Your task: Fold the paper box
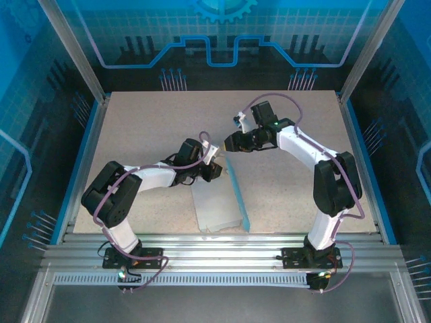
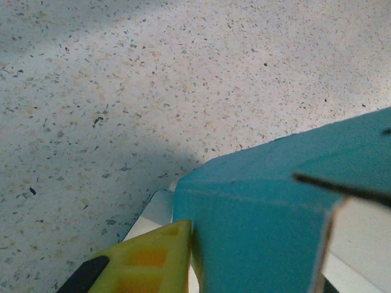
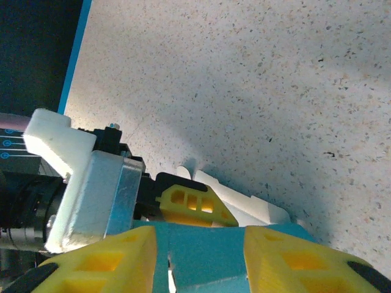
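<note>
One paper box (image 1: 217,205), two arms, two grippers.

- **Box:** it lies on the table (image 1: 148,128) near the front edge, between the two arm bases. It is thin card with the pale grey-white face up. A bright blue strip runs along its right side.
- **Left gripper (image 1: 214,169):** it sits at the box's far end. The left wrist view shows one yellow finger (image 2: 153,262), moulded with hollow cells and black at its base. It touches a folded blue panel that has a crisp crease and a thin dark slit. The second finger is hidden, so I cannot tell whether this gripper clamps the card.
- **Right gripper (image 1: 229,142):** it hovers just beyond, facing the left one. Its two yellow fingers (image 3: 98,262) are partly open. Blue card shows across the gap between them.
- **Table:** matte beige, with fine dark flecks.
- **Tabs:** white card tabs with rounded edges poke out beside the left gripper in the right wrist view.
</note>
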`<act>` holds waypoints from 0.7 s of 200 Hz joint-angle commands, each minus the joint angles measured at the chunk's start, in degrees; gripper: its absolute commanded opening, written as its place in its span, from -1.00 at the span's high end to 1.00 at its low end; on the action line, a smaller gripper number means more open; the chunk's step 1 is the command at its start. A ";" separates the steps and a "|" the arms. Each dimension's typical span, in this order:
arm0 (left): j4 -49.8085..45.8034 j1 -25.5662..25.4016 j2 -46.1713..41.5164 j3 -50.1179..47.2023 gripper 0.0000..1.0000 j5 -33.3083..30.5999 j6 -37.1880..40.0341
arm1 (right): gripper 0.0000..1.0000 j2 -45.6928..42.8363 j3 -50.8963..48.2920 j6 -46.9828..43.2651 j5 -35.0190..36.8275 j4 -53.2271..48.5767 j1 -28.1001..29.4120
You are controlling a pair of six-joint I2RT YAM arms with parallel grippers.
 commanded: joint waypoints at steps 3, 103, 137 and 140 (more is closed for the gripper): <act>-1.83 -0.57 -2.15 2.07 0.70 2.22 0.58 | 0.17 -2.28 -1.92 -0.09 -2.37 2.71 -0.67; -3.41 -0.63 -2.35 2.58 0.71 2.06 0.63 | 0.05 -15.52 -9.09 -0.97 9.02 -1.07 3.33; -3.92 -0.81 -2.52 2.76 0.71 1.58 0.76 | -0.03 -15.27 -8.17 -1.89 15.95 -4.86 7.24; -4.00 -0.87 -2.50 2.83 0.71 1.58 0.80 | -0.03 -15.16 -8.10 -2.02 16.62 -5.23 7.55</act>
